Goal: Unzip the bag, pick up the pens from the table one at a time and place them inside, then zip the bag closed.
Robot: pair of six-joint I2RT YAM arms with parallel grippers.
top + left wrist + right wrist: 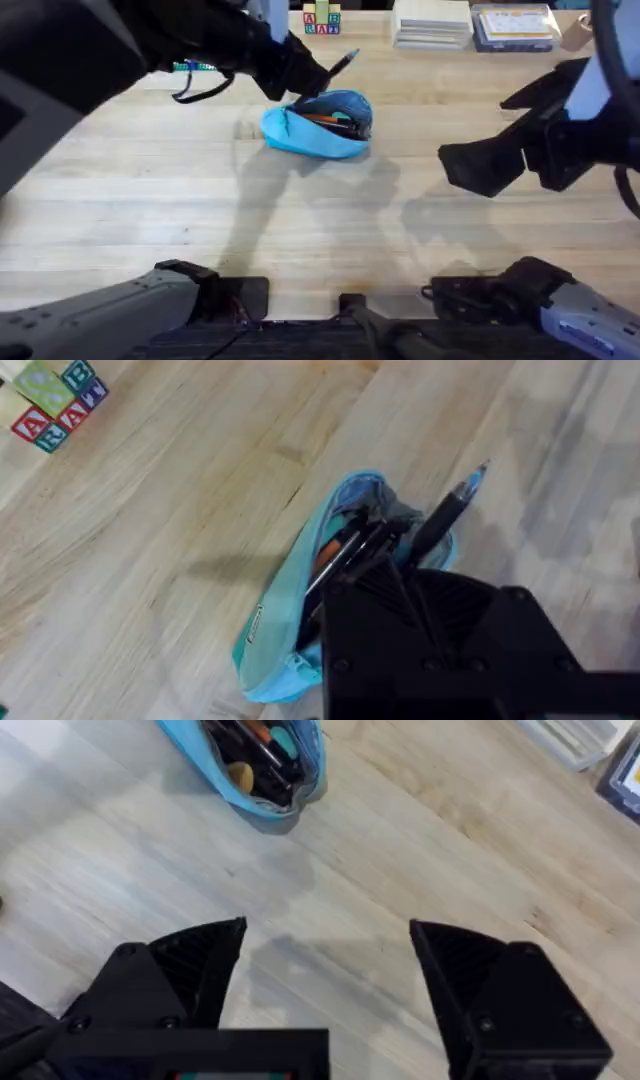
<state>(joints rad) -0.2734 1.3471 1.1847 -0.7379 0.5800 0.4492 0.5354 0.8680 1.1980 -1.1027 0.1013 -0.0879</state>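
The light blue bag (pixel 312 137) lies unzipped at the middle back of the table (pixel 150 200), and several pens (pixel 330 120), black and orange, show in its opening. My left gripper (pixel 316 72) hovers just above and behind the bag, shut on a black pen (pixel 345 62) whose tip points up and to the right. In the left wrist view that pen (pixel 450 510) sticks out over the open bag (pixel 275 610). My right gripper (pixel 490 165) hangs open to the right of the bag, holding nothing. Its fingers (pixel 190 970) are spread wide, and the bag (pixel 300 755) lies farther off.
Alphabet blocks (pixel 322 20) stand at the back edge behind the bag, also seen as blocks (pixel 55 400) from the left wrist. White boxes (pixel 432 22) and a clear case (pixel 513 27) sit at the back right. Bare wood stretches in front of the bag.
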